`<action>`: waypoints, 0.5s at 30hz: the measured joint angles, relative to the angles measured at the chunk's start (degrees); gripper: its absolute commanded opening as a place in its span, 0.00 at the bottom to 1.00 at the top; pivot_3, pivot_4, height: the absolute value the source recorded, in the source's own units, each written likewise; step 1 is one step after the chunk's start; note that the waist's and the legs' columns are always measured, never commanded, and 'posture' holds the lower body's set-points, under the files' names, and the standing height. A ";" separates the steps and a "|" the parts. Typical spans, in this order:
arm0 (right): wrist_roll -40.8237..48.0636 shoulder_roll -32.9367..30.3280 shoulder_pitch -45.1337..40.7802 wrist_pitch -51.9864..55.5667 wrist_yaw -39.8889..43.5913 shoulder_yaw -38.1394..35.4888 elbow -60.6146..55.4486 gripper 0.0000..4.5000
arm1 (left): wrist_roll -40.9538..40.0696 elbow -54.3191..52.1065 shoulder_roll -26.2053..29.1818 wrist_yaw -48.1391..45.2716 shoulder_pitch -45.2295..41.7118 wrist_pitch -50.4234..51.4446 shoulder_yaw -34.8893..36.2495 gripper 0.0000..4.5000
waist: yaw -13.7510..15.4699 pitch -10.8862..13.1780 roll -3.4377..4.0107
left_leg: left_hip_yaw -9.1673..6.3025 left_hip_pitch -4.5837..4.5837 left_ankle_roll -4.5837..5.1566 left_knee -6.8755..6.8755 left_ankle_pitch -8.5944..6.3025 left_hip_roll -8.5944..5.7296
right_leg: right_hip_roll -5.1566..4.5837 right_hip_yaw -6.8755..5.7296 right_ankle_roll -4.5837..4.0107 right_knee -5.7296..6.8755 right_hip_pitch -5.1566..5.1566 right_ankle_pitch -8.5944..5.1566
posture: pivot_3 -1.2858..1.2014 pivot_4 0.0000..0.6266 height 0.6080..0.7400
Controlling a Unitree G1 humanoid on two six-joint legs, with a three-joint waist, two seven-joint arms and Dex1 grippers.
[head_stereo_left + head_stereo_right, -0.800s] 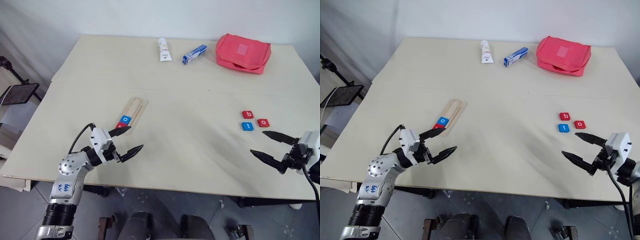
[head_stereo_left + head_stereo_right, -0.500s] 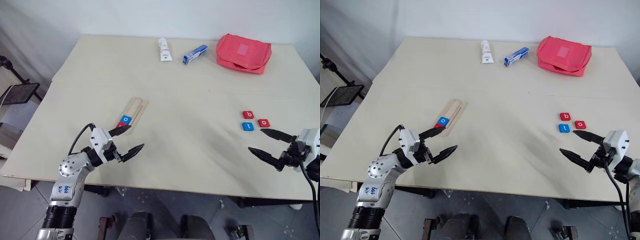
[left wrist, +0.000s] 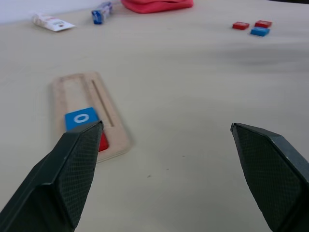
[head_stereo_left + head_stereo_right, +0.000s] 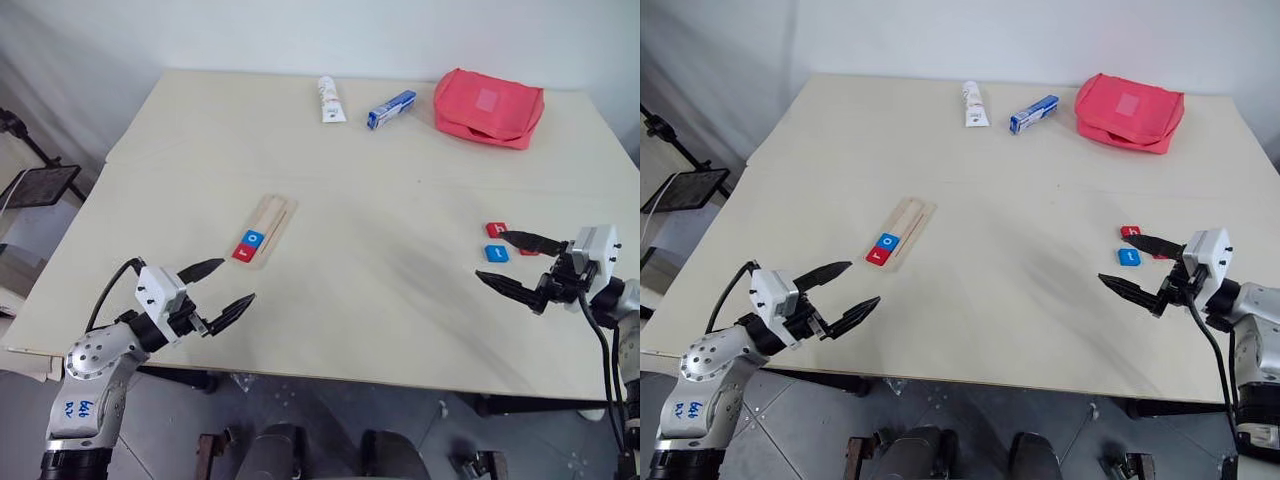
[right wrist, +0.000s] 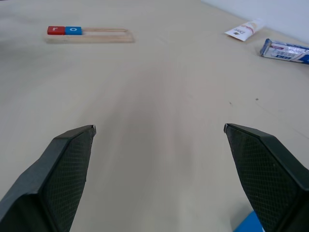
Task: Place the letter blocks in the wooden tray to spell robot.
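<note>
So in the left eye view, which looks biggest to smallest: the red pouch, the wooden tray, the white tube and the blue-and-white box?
1. red pouch, clearly largest.
2. wooden tray, longer than the rest, though it lies nearer the camera.
3. white tube and blue-and-white box: these look alike, so I won't rank them.

- The wooden tray lies on the worktop, left of its middle, running slantwise.
- Two letter blocks, r and o, sit in the tray's near end, touching each other.
- Three more blocks, with t nearest, lie well to the right of the tray.
- A tube, a box and a pouch lie far behind the tray, the pouch rightmost.
- The left hand hangs before the tray.
</note>
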 measured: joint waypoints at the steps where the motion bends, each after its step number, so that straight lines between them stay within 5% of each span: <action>1: -0.13 0.14 -0.43 -0.01 0.16 0.36 0.36 0.99 | -0.01 -0.38 0.00 0.13 -0.01 0.03 0.01 1.00 | -0.02 0.00 0.00 | 0.00 0.00 0.00 0.00 0.00 0.00 | 0.00 -0.01 0.00 0.00 0.00 0.00 | 0.52 0.24 1.00; 7: -0.83 1.13 -2.30 -0.10 0.73 0.97 2.05 0.99 | -0.02 -0.64 0.17 1.42 -0.92 2.89 -0.03 1.00 | -0.16 0.00 0.00 | 0.04 0.00 -0.01 0.00 -0.01 0.01 | 0.03 -0.03 0.00 0.01 -0.02 0.00 | 0.52 0.24 1.00; 15: -1.61 2.26 -3.31 -0.28 1.00 1.85 2.34 0.99 | 2.39 -1.75 1.41 10.80 -12.76 16.30 -2.05 1.00 | -0.21 0.00 0.00 | 0.01 -0.02 0.00 -0.02 -0.05 -0.02 | 0.03 -0.04 0.00 0.13 -0.09 0.00 | 0.52 0.24 1.00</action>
